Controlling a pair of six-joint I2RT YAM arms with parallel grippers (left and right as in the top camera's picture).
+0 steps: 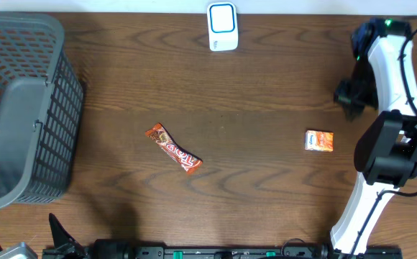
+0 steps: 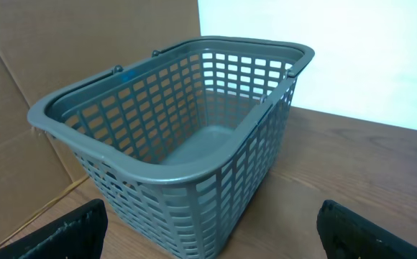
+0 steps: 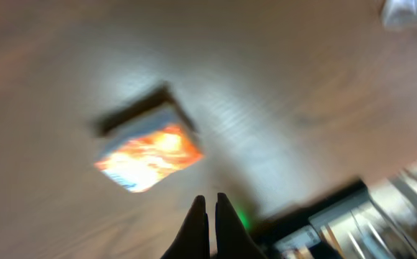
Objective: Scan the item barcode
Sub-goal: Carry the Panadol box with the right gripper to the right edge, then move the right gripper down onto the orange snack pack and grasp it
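Right gripper [image 3: 210, 207]: fingers pressed together, pinching nothing. It hangs over the table [image 1: 266, 86], with the orange packet [image 1: 319, 140] at about 7 o'clock from it and apart from it. Right wrist view is blurred; the packet sits at 11 o'clock of the fingertips, not touching.

Left gripper [image 2: 212, 241]: fingers spread wide, empty, facing the grey basket [image 2: 158, 169].

From overhead I see the packet lying flat at the table's 3 o'clock side. The white scanner [image 1: 223, 26] stands at the 12 o'clock edge, well apart from the packet. Only bare wood lies between the two. A red snack bar [image 1: 173, 149] lies diagonally near centre, at 9 o'clock of the packet. The basket fills the 9 o'clock edge.
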